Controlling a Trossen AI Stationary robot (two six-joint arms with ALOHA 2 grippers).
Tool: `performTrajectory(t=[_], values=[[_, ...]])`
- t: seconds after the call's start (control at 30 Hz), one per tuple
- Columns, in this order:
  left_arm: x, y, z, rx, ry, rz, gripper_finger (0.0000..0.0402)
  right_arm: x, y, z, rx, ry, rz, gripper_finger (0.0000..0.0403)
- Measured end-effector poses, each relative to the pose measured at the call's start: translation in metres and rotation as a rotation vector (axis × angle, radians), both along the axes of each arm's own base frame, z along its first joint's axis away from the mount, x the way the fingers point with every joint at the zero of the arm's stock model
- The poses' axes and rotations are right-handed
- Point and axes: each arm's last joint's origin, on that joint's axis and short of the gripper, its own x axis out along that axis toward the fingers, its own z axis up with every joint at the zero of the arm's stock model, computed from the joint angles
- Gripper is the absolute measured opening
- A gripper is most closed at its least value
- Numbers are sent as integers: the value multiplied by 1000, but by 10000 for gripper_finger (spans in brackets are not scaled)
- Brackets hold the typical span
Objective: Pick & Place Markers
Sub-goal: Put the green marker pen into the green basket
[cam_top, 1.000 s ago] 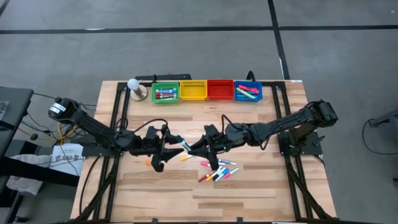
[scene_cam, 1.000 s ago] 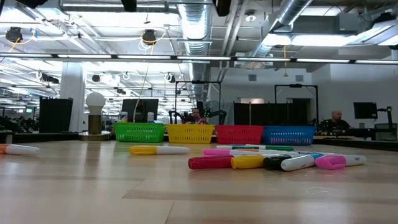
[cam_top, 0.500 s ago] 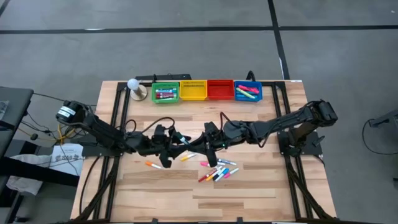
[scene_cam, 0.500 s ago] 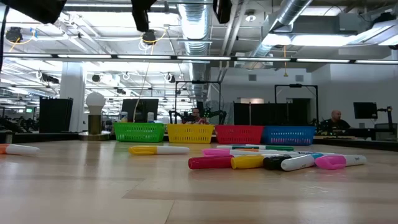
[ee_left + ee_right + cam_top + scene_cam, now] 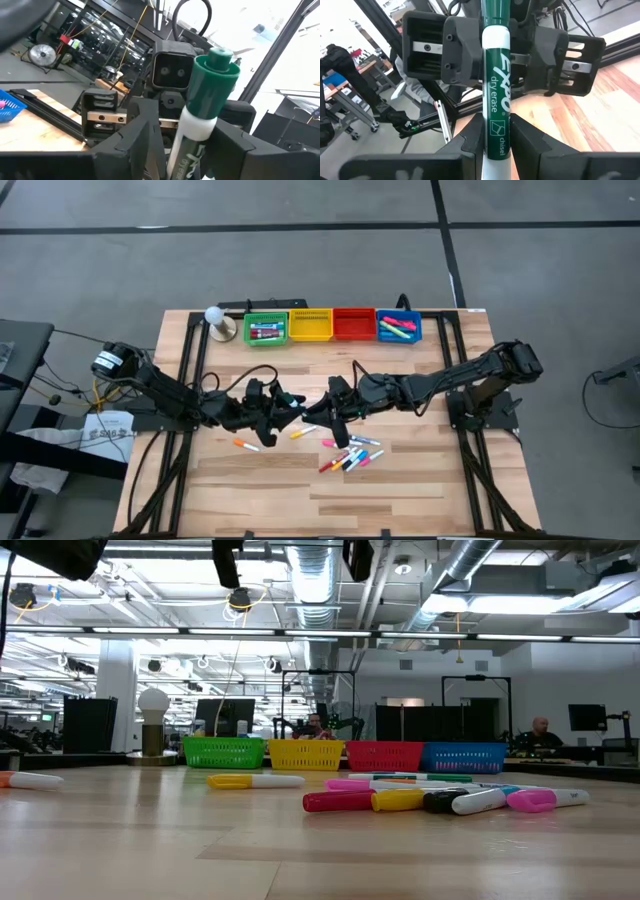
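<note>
The green Expo dry-erase marker [image 5: 496, 95], light, stiff and slick-barrelled, hangs above the tabletop [image 5: 400, 490] mid-handover, gripped at its barrel by the right end effector [image 5: 495, 145] while the left end effector [image 5: 182, 145], part-open, brackets its capped end.

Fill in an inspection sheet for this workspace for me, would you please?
Surface: wooden table, planked.
Job's things: green marker in mid-air between both grippers; loose markers clustered mid-table; orange marker apart; some in green bin and blue bin.
Clutter: white bulb beside the green bin.
Grippers: right gripper jaws shut on the green marker; left gripper at its cap end.
Cables: black bundles along the table's left side.
Surroundings: person far behind.
</note>
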Motion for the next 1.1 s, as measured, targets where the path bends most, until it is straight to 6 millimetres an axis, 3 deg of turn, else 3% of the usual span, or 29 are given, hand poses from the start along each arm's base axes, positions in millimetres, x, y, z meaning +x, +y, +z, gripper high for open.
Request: performTrajectory(t=[0.3,0.47,0.73,0.9,1.1], values=[[1,0,-4,26,42,6,68,0,0,-3,-43,22,0,67],[1,-1,-3,21,42,-3,65,-1,2,-3,-82,21,15,89],[1,0,-3,15,39,-5,93,-4,11,-8,-133,58,5,184],[0,-1,-2,24,35,-35,64,-5,12,-9,-127,72,3,227],[-5,0,0,76,125,-86,13,-8,11,-17,-100,173,-32,230]])
